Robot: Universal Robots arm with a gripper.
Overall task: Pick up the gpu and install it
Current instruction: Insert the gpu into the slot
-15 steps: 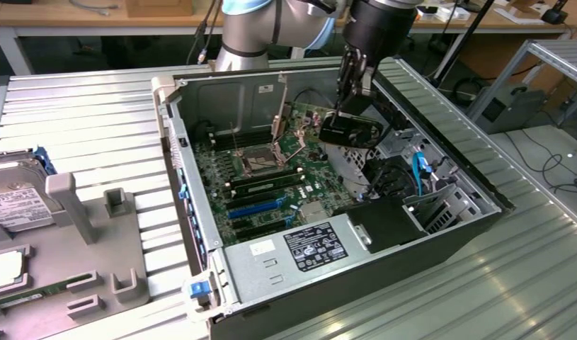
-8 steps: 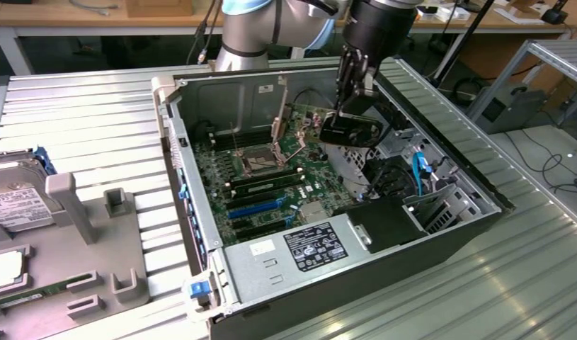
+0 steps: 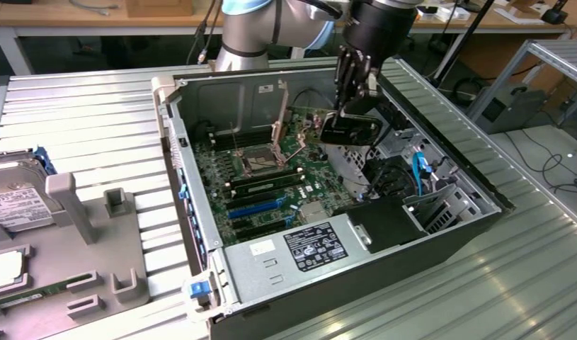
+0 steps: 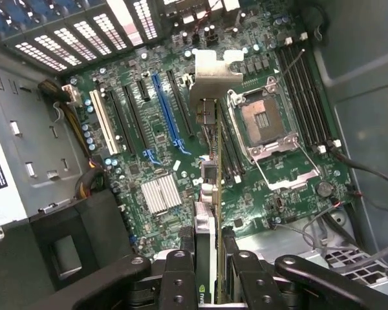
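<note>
An open computer case (image 3: 171, 134) lies on the worktop (image 3: 524, 276). The motherboard (image 3: 269, 180) lies flat on the case's floor. Over the case, the gripper (image 3: 352, 113) clamps the gpu (image 3: 350, 131) edge-down above the motherboard. A hard drive (image 3: 10, 202) sits well apart from the case, toward the exterior view's left.

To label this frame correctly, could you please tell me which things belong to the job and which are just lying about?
In the job: gpu, gripped by the tool; open computer case; motherboard.
Lying about: hard drive; grey holder.
</note>
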